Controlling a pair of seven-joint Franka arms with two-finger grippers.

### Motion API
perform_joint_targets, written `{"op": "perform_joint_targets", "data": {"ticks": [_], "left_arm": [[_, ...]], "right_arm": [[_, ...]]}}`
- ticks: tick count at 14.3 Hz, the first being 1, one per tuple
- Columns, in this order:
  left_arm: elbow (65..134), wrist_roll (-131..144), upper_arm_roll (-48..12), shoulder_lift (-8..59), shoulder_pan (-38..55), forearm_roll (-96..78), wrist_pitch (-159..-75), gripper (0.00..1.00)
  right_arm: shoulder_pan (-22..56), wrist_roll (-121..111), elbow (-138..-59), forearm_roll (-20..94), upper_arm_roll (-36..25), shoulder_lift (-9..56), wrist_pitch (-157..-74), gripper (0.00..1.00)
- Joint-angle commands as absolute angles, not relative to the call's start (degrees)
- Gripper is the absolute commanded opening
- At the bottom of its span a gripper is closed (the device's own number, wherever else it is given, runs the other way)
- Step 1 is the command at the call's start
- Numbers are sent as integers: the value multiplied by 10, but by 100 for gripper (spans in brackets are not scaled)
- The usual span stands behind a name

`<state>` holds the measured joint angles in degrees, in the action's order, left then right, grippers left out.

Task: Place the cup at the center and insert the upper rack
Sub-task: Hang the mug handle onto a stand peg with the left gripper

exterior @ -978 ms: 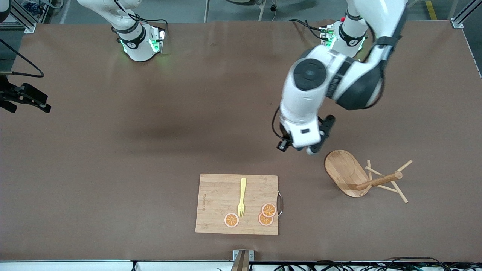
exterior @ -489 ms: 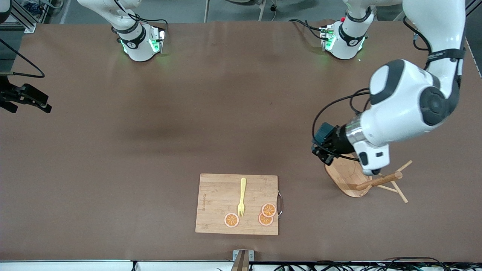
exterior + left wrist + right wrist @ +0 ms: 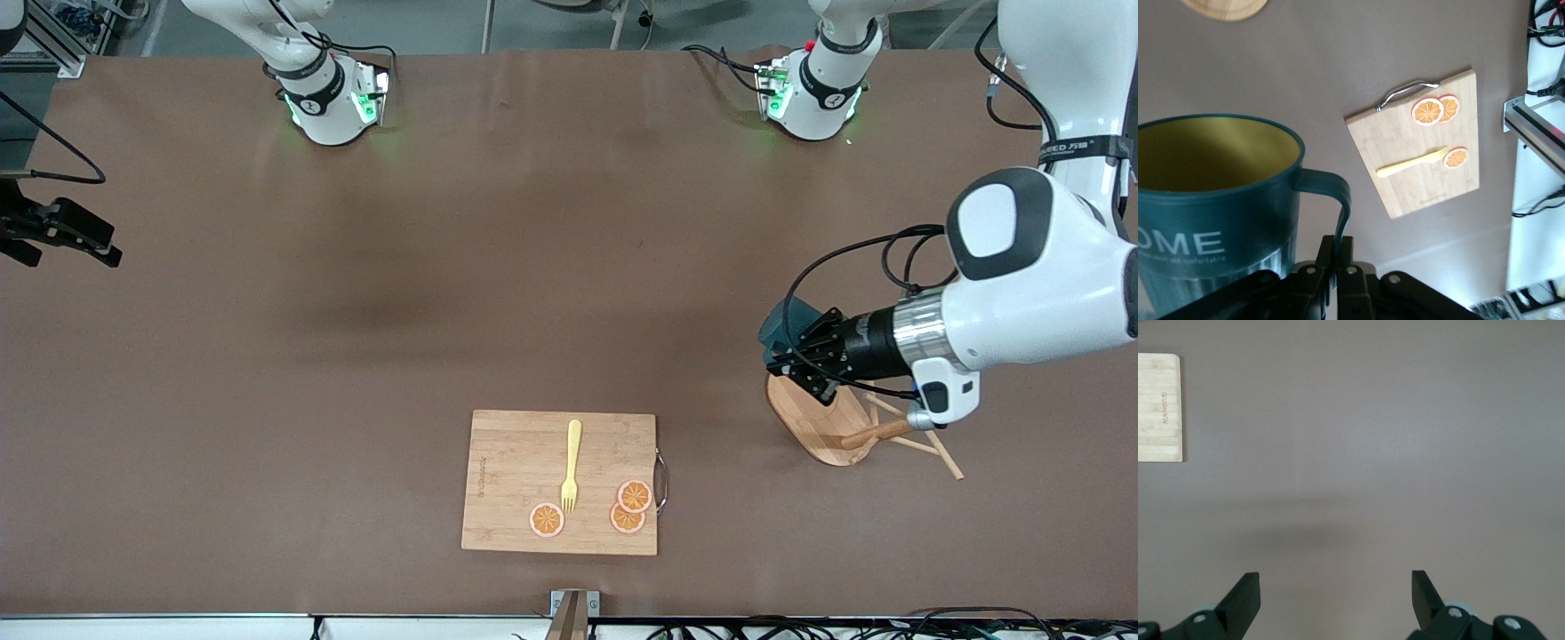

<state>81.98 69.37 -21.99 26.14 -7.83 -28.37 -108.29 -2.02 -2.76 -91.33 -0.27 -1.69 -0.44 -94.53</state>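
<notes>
The dark teal cup (image 3: 782,323) with a mustard-yellow inside (image 3: 1205,150) hangs in my left gripper (image 3: 803,354), which is shut on its thin side handle (image 3: 1340,200). The cup is held in the air over the edge of the upper rack's oval base (image 3: 813,416). The upper rack, a light wooden mug tree, stands upright on its base. Its base edge shows in the left wrist view (image 3: 1225,7). My right gripper (image 3: 1335,587) is open and empty over bare table; it shows at the far left edge of the front view.
A bamboo cutting board (image 3: 507,480) lies near the front edge at mid-table, with a yellow fork (image 3: 571,465) and three orange slices (image 3: 633,496) on it and a metal handle (image 3: 661,480). My open black gripper sits at the right arm's end.
My left arm has swung from over mid-table toward its own end, and its wrist has turned. The cup, hidden under the arm before, now shows beside the mug tree's base.
</notes>
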Motion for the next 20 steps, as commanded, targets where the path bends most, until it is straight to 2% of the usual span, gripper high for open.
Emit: {"op": "perform_joint_targets", "data": {"ticks": [1, 10, 17, 20], "left_arm": [[859, 693, -227, 240, -105, -339, -1091, 1], [879, 683, -224, 247, -153, -363, -1099, 1], [877, 648, -224, 274, -155, -368, -1182, 1], [876, 636, -223, 282, -155, -368, -1194, 1]], "right_arm": [[-19, -23, -920, -14, -15, -10, -948, 100], [-24, -19, -919, -14, -18, -10, -950, 100], [-21, -18, -916, -11, -17, -10, -946, 100], [-21, -18, -916, -11, -17, -10, -944, 100]]}}
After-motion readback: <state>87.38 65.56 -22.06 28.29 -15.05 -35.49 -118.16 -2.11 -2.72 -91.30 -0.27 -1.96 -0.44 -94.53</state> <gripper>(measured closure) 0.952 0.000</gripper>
